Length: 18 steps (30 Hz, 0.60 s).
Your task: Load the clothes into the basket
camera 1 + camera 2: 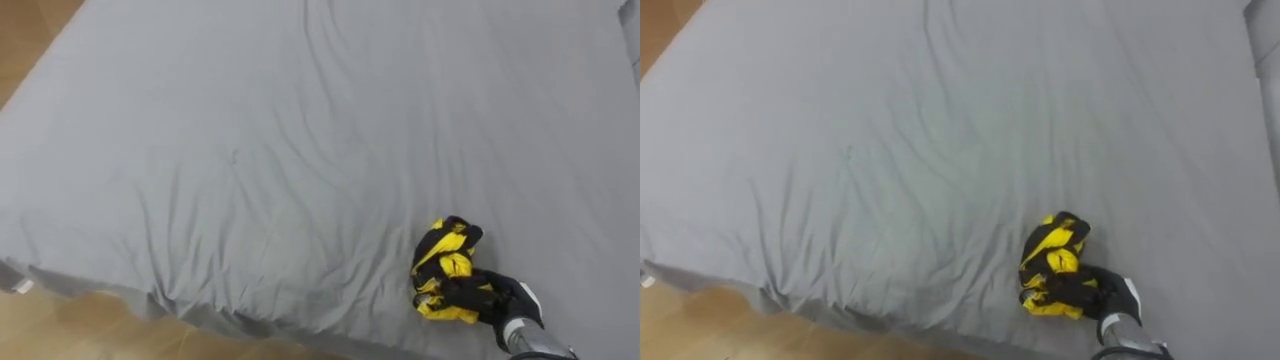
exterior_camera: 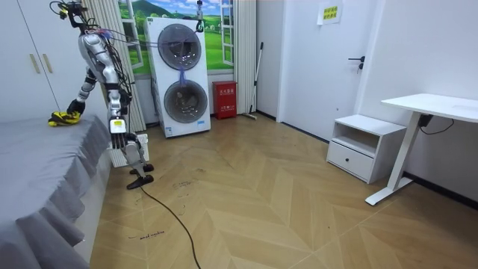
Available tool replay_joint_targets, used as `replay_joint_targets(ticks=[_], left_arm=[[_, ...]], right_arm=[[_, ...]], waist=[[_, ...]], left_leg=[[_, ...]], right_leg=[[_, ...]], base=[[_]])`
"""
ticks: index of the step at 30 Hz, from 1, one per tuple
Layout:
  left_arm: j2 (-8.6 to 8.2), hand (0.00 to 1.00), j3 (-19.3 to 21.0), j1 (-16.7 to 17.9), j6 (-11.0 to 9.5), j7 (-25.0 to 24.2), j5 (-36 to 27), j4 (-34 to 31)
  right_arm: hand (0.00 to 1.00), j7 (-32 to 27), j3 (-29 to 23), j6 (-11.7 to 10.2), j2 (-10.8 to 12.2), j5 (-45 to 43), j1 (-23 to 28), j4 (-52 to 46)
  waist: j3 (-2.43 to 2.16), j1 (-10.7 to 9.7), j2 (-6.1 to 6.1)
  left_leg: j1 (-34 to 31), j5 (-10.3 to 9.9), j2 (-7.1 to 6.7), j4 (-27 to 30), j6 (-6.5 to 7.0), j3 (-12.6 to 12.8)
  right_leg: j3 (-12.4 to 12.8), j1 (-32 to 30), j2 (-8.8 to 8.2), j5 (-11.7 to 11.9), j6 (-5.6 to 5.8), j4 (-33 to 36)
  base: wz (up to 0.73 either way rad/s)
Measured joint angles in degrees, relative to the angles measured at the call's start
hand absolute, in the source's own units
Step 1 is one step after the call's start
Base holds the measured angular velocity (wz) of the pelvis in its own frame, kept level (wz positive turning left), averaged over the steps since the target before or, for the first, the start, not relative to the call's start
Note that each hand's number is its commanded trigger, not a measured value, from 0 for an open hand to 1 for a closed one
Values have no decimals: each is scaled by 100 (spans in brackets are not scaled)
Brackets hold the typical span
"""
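Right hand (image 1: 512, 303) grips the yellow-and-black garment (image 1: 447, 262) on the grey bed (image 1: 250, 150)

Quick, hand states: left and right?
Left hand: empty.
Right hand: closed on the yellow and black garment, near the front edge of the grey bed.

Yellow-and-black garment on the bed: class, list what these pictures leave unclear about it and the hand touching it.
Eye views: the garment is bunched up, so its type is unreadable.
Eye views: the right hand blends into its black cloth; the hold is unclear.
Room view: the garment is too small for detail.
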Motion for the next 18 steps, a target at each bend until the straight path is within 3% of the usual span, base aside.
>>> replay_joint_targets(ticks=[3,8,10,13,18], left_arm=[[0,0,311,152,-22,4,0,-131],[-9,0,333,312,-59,74,243,-401],[0,0,334,289,-67,74,408,-403],[-4,0,330,320,-41,73,632,-399],[-70,0,340,300,159,50,888,-406]], right_arm=[[100,52,-203,101,5,37,598,-1023],[100,40,-371,96,-3,132,1332,-2601],[100,47,-543,95,-2,96,1469,-2959],[100,-28,-828,97,-2,131,1529,-3261],[100,-47,-1105,122,27,208,1819,-3858]], waist=[[-2,-214,-11],[-43,-596,-45],[-54,-768,-36],[-62,-868,-23],[-71,-1105,14]], left_leg=[[291,-1,0,-52,1,85],[706,-33,22,-215,20,465],[858,-37,46,-307,22,601],[1122,-86,98,-375,11,888],[1322,-167,176,-393,-14,1294]], right_leg=[[155,229,-3,-6,10,-12],[540,445,39,-54,31,-86],[682,450,63,-46,33,-88],[968,551,138,-17,30,-76],[1381,553,242,26,29,-61]], base=[[-25],[-35],[-39],[-53],[-48]])
